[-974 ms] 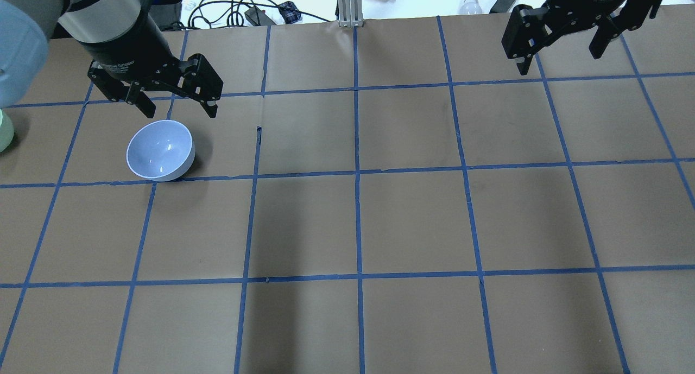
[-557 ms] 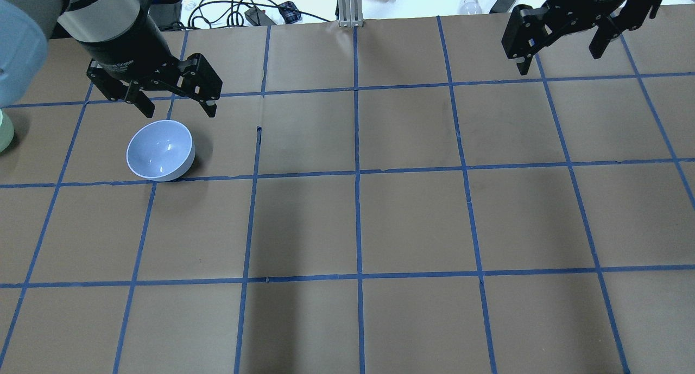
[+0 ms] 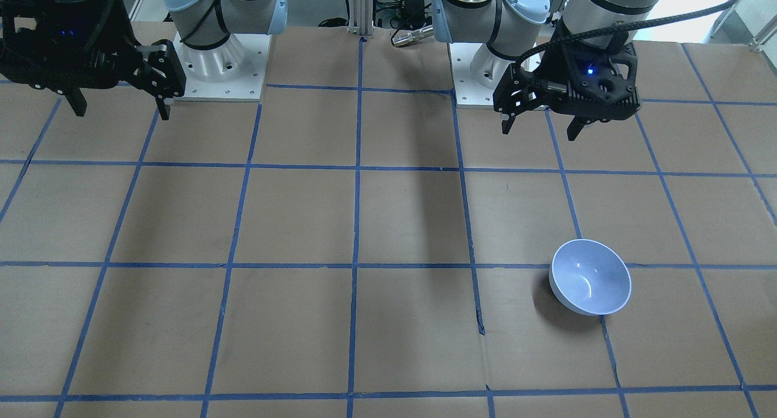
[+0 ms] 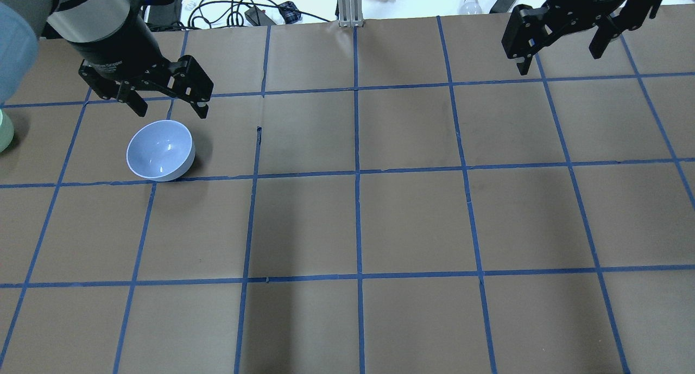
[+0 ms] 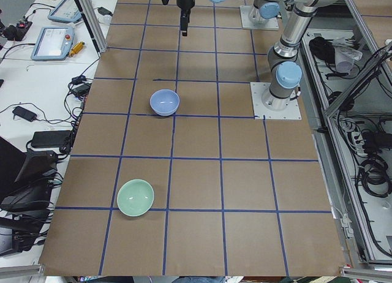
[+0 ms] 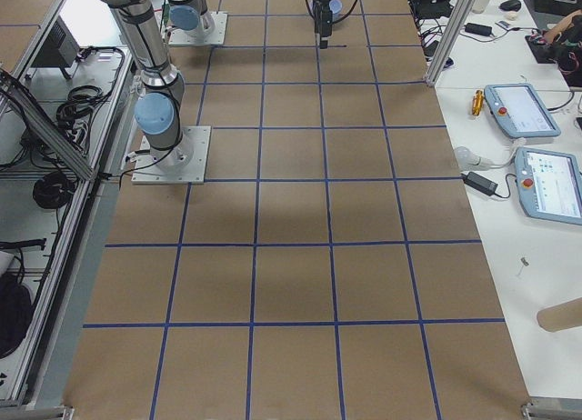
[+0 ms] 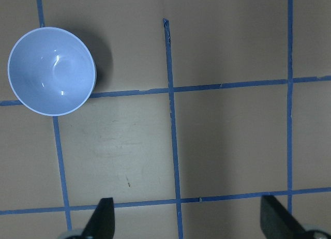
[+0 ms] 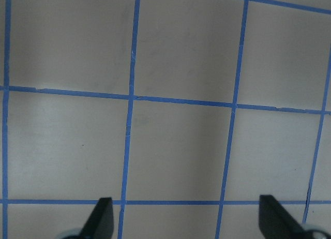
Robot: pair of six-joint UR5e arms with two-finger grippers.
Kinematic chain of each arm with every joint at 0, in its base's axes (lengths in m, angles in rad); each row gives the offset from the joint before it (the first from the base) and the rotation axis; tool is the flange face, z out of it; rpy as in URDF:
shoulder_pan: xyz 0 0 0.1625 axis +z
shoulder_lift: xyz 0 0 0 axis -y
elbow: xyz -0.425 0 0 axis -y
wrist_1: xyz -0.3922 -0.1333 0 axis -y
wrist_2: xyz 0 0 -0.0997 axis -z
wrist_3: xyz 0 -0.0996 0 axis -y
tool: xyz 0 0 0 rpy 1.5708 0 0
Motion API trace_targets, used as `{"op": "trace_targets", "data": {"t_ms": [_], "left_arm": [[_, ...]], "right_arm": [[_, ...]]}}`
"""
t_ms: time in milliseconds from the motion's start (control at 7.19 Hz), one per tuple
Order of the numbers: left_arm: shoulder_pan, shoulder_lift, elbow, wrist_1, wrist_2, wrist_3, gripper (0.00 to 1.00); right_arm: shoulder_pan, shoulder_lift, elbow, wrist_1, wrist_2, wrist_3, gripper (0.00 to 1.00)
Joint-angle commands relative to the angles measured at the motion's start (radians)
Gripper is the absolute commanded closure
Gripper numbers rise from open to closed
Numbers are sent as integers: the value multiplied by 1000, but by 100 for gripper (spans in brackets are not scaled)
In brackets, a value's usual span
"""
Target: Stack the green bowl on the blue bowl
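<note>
**Bench** (image 4: 412,222): covered in brown paper and ruled into squares by blue tape lines (image 4: 357,146).

**Blue bowl** (image 4: 160,150): round, deep, glossy pale periwinkle. It stands upright and empty on the paper in the robot's left half of the bench, nearer the operators' edge than the robot's edge. Its base sits at a tape crossing. Nothing touches it.

**Green bowl** (image 5: 135,197): round, glossy pale mint. It stands upright and empty near the bench's left end, towards the corner on the operators' side. It is well apart from the blue bowl, with more than a full grid square between them. The overhead view catches only a sliver of it at the left border. Nothing touches it.

**Left gripper** (image 4: 171,112): held above the bench over the left half, fingers pointing down. The claw is spread wide and holds nothing. Its wrist camera shows the blue bowl off to the upper left, clear of both fingers (image 7: 101,219). The green bowl does not appear in that camera.

**Right gripper** (image 4: 559,62): held above the right half of the bench, well apart from both bowls. The claw is spread wide and empty. Its wrist camera shows only paper and tape between the fingertips (image 8: 102,215).
</note>
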Motion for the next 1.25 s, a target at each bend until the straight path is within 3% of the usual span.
{"op": "trace_targets", "data": {"t_ms": [0,557,1113], "left_arm": [[111,-5,-2,-7,-3,159,0],[410,-43,-36,7,-1,742,0],[706,-210,-22,217,-9,1314,0]], "right_arm": [[0,0,0,0,0,0,0],[0,0,0,0,0,0,0],[0,0,0,0,0,0,0]]}}
